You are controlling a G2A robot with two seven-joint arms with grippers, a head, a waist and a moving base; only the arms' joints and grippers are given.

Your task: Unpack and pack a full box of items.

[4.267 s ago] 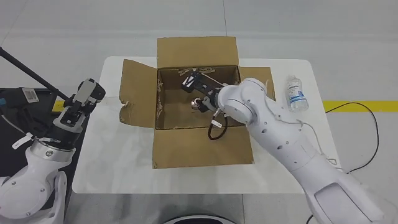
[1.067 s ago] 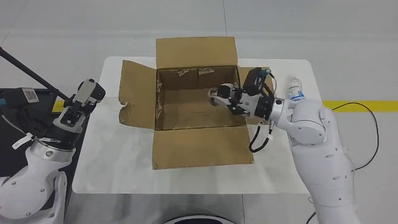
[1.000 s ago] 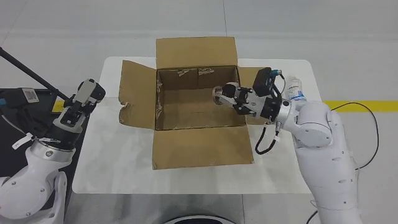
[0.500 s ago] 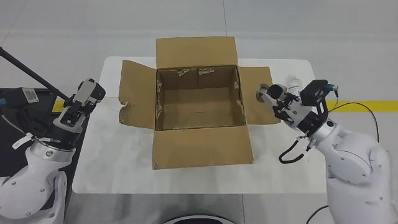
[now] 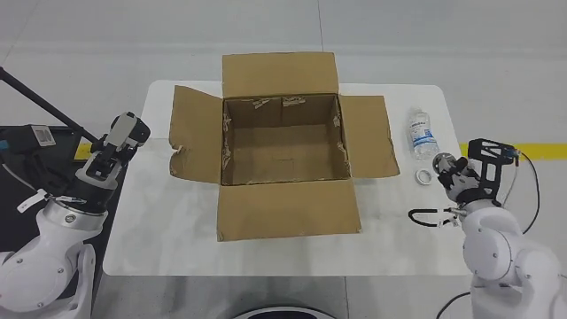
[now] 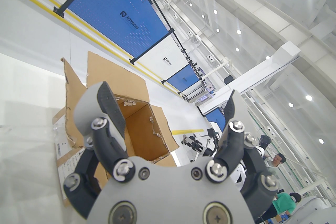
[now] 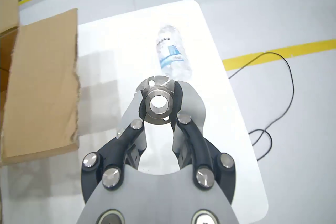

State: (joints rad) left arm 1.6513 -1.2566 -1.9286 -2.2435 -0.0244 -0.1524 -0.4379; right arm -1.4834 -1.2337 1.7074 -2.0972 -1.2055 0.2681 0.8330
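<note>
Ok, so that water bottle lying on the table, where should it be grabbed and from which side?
Take the water bottle across its labelled middle, straight down from above. It lies on its side on the table, both long sides free. The right tool, close by its end, is shut on a metal ring.

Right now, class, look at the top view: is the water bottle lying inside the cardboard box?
No, the water bottle lies on the table past the cardboard box's open side flap, outside it.
</note>
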